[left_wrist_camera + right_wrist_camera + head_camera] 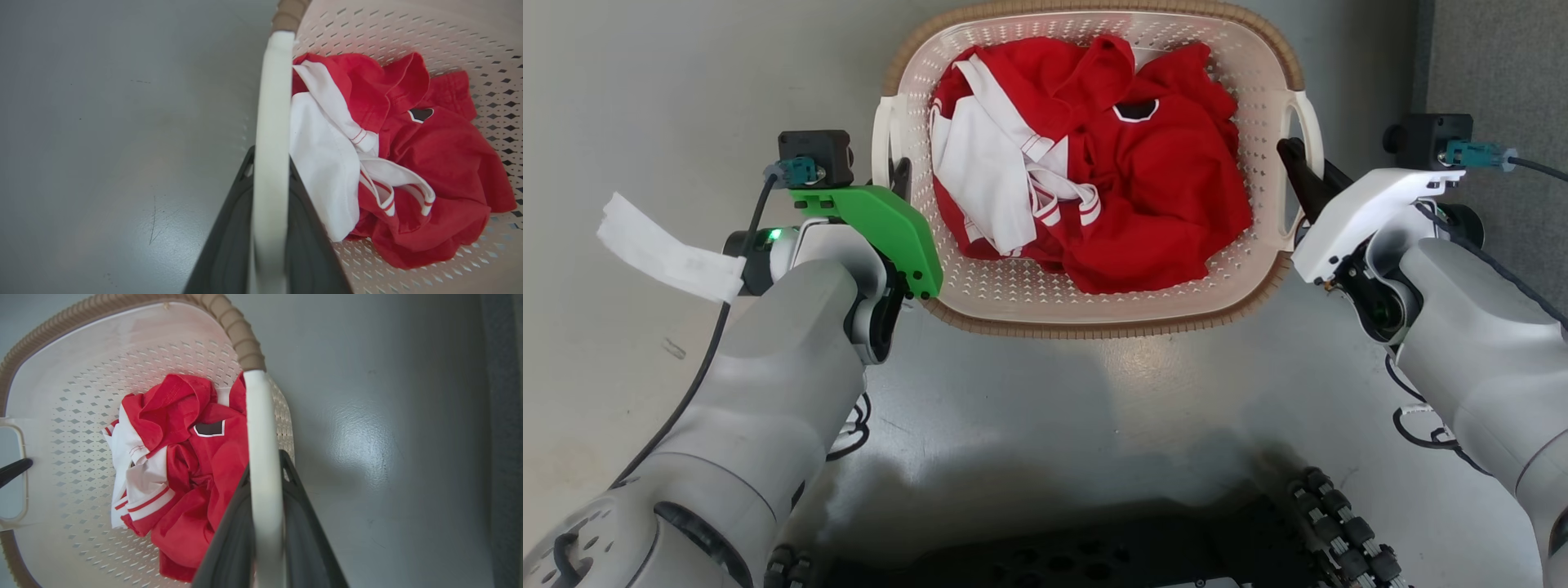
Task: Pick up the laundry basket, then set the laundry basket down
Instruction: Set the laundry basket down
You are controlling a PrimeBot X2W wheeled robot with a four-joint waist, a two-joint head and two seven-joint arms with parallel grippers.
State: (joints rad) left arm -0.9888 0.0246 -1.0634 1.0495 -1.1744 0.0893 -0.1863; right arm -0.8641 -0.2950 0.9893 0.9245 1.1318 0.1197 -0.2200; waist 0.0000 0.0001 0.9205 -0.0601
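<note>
**Q:** Where is the laundry basket?

**A:** I have the laundry basket (pixel 1029 290) straight ahead over the grey floor (pixel 1013 425), square between my two arms. Red and white clothes (pixel 1111 163) are heaped inside it. I can't tell whether its base is resting on the floor or is just clear of it.

**Q:** And the claws?

**A:** The left claw (pixel 900 175) is at the basket's left side. On my left wrist camera its two dark fingers are closed on the white left loop handle (pixel 271 102), one finger against each face. The right claw (pixel 1294 159) does the same on the other side. It is clamped on the right loop handle (pixel 257 416), which runs up between its fingers to the brown rim.
</note>
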